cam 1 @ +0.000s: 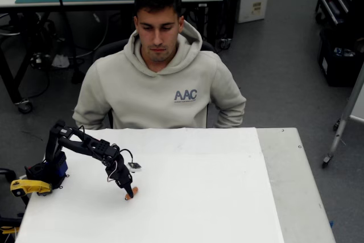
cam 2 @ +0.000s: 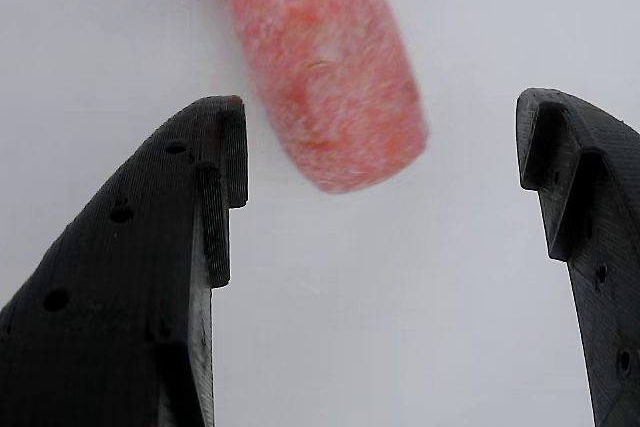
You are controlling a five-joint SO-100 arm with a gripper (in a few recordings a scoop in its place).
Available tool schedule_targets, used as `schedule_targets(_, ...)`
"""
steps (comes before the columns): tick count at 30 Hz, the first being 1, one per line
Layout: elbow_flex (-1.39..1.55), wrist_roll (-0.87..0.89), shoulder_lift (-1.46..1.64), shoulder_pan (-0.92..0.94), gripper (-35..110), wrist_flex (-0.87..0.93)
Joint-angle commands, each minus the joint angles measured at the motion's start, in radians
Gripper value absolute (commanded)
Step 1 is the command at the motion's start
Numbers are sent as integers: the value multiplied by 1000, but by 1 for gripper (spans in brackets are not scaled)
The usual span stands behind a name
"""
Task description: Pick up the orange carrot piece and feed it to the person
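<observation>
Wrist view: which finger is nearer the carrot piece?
The left finger; the orange carrot piece lies just beside its tip, clearly apart from the right finger.

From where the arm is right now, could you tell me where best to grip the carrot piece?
Probably across the middle of the orange carrot piece, coming straight down from above. It lies flat on the white table, a short cylinder with rounded ends. The gripper is open, its fingers either side of the near end, so advancing along it first would help.

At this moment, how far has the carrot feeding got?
Done: the claw has reached the carrot piece on the white table. In hand: it is open, with the carrot's end between the fingertips, not gripped. Left: closing, lifting, and carrying it to the person seated behind the table.
</observation>
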Motion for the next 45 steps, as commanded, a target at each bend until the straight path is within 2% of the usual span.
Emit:
schedule_targets(1, -44, -11, 0, 2, 21, -6)
schedule_targets(18, -63, -11, -77, 0, 21, -6)
schedule_targets(27, -49, -8, -80, 2, -5, -6)
schedule_targets(45, -71, -6, -43, -14, -2, -5)
